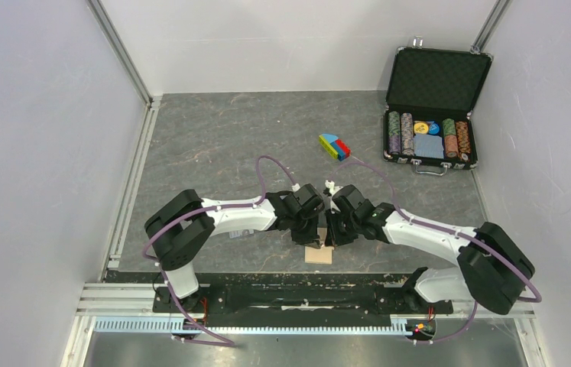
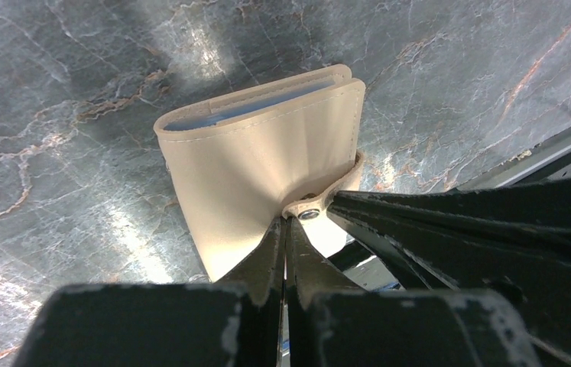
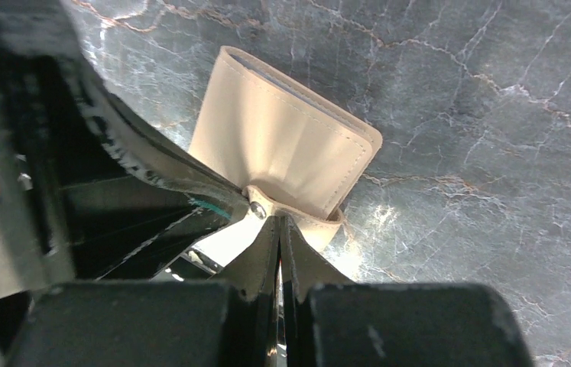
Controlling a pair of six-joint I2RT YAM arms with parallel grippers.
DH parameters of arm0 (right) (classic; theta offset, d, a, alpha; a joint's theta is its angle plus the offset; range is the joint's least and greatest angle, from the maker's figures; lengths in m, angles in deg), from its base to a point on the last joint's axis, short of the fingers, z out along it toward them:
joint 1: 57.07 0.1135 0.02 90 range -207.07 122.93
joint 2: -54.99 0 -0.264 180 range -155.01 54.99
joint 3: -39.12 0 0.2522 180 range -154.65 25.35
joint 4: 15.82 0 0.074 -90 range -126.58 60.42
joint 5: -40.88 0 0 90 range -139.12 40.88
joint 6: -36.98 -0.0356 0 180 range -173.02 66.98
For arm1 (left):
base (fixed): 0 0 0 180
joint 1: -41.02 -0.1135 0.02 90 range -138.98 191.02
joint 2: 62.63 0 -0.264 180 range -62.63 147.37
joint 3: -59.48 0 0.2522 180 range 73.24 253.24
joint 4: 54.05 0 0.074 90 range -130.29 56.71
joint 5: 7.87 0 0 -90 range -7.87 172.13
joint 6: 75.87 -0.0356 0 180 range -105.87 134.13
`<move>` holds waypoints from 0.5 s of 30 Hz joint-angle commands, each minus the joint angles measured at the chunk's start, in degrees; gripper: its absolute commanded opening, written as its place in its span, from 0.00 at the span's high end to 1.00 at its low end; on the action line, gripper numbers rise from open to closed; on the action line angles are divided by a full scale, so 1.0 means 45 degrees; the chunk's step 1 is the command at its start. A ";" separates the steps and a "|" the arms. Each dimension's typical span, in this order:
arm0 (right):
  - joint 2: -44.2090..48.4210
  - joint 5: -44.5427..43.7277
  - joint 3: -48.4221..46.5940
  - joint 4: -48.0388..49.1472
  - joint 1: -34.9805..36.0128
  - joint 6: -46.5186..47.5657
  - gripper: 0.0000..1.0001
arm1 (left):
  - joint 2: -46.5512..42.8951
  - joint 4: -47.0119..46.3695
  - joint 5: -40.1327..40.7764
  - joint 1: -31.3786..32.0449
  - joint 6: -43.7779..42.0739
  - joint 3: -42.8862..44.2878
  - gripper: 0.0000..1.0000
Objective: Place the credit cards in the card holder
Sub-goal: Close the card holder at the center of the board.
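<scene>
The holder (image 2: 267, 153) looks light and soft, so I would hold it by the folded edge. Left hand (image 2: 285, 223) and right hand (image 3: 279, 223) are both closed at its snap (image 2: 309, 215).

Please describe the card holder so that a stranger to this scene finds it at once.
On the dark marbled table, look at the middle near edge, where the left gripper and right gripper meet. The card holder lies under them: the only tan folded wallet with a snap strap, unlike the black poker-chip case and the coloured block farther back.
</scene>
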 commanded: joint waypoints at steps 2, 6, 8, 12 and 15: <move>0.0932 -0.0380 -0.0370 0.0186 -0.0023 -0.0038 1.00 | -0.0344 -0.0318 0.0194 0.0080 -0.0562 0.0580 0.98; 0.0741 -0.0281 -0.0362 0.0186 -0.0011 -0.0022 1.00 | -0.0287 -0.0135 0.0250 0.0095 -0.0621 0.0822 0.98; 0.0603 -0.0187 -0.0282 0.0237 -0.0023 -0.0012 1.00 | -0.0255 -0.0122 0.0291 0.0095 -0.0626 0.0788 0.98; 0.0353 -0.0191 -0.0057 0.0351 -0.0022 0.0004 1.00 | -0.0138 0.0073 0.0449 0.0095 -0.0553 0.0635 0.98; 0.0248 -0.0197 0.0034 0.0476 -0.0022 -0.0029 1.00 | -0.0132 0.0061 0.0448 0.0087 -0.0509 0.0497 0.98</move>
